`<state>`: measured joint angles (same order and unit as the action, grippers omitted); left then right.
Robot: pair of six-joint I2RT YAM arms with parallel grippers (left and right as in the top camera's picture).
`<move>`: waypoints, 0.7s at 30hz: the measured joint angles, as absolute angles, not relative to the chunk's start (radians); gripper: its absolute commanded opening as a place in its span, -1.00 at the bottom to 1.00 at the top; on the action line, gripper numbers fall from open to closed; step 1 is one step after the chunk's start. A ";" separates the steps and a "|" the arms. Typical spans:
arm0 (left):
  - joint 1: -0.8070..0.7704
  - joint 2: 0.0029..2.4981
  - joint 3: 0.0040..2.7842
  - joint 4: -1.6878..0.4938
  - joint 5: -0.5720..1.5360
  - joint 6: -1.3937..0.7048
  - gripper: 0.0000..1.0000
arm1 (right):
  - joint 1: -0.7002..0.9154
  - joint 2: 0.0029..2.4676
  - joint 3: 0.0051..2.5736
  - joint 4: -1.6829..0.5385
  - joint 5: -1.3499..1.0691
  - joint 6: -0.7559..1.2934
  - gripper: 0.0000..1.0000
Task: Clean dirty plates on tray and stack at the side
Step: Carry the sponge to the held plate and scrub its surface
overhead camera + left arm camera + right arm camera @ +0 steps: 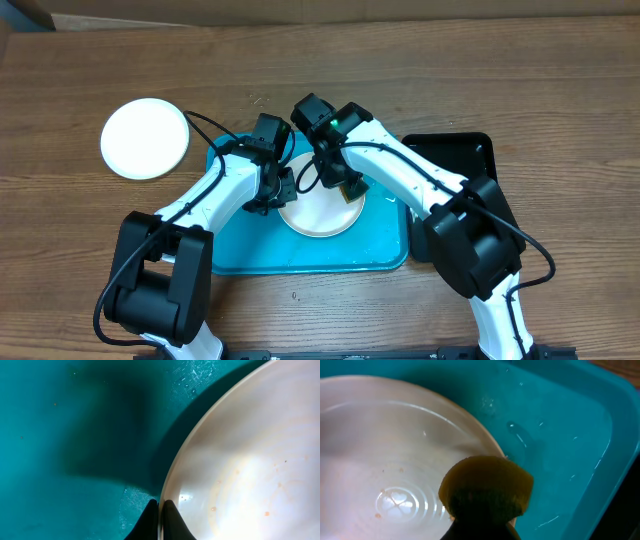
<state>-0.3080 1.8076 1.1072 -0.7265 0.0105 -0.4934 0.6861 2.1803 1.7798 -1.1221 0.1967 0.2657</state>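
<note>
A white plate (322, 215) lies on the turquoise tray (240, 250). My left gripper (283, 192) is shut on the plate's left rim. In the left wrist view its fingers (150, 517) pinch that rim of the plate (240, 460), which shows faint orange specks, over the tray (75, 435). My right gripper (345, 186) is shut on a yellow-green sponge (349, 192) at the plate's right edge. Seen from the right wrist, the sponge (487, 482) hides the fingertips and rests over the rim of the plate (395, 450), with wet tray (560, 450) beyond. Another white plate (145, 138) lies on the table at the far left.
A black tray (462, 152) sits to the right of the turquoise one, partly under my right arm. Both arms meet over the tray's middle. Bare wooden table (450, 70) runs along the back and the left.
</note>
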 measured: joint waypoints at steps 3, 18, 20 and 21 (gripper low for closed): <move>-0.308 1.808 1.107 -0.727 0.010 -0.493 -0.92 | 0.686 2.180 1.780 -1.107 0.203 0.273 -0.92; -0.308 1.808 1.107 -0.730 0.010 -0.493 -0.92 | 0.686 2.223 1.780 -1.114 0.195 0.310 -0.43; -0.308 1.808 1.107 -0.730 0.010 -0.493 -0.92 | 0.686 2.223 1.780 -1.123 0.195 0.310 -0.42; -0.308 1.808 1.107 -0.730 0.010 -0.493 -0.92 | 0.686 2.223 1.780 -1.133 0.194 0.310 -0.42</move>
<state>-0.3080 1.8076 1.1072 -0.7300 0.0105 -0.4934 0.6861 2.2230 1.7798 -1.1328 0.1944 0.3099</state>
